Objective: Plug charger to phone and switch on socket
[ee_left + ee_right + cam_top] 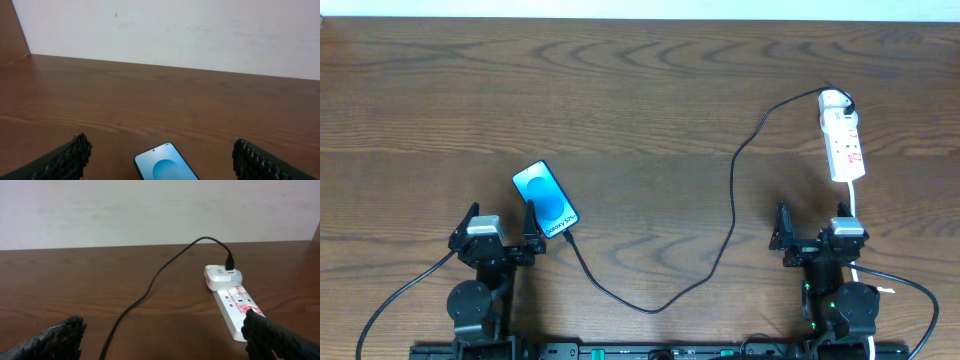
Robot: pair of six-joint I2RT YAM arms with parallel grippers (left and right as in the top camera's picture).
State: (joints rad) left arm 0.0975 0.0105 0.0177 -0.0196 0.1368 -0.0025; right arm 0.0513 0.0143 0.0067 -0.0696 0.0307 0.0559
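The phone (pixel 546 199) lies face up on the wooden table, blue screen lit, just ahead of my left gripper (pixel 501 231), which is open and empty. Its top end shows in the left wrist view (pixel 163 164) between the fingers. The black charger cable (pixel 733 190) runs from the phone's lower end in a loop across the table up to the white socket strip (pixel 842 136) at the far right. My right gripper (pixel 812 232) is open and empty, below the strip. In the right wrist view the socket (pixel 233 305) lies ahead to the right, with the cable (pixel 150 287) plugged into its adapter.
The strip's white cord (pixel 857 205) runs down past my right arm. A pale wall (pixel 175 30) stands behind the table's far edge.
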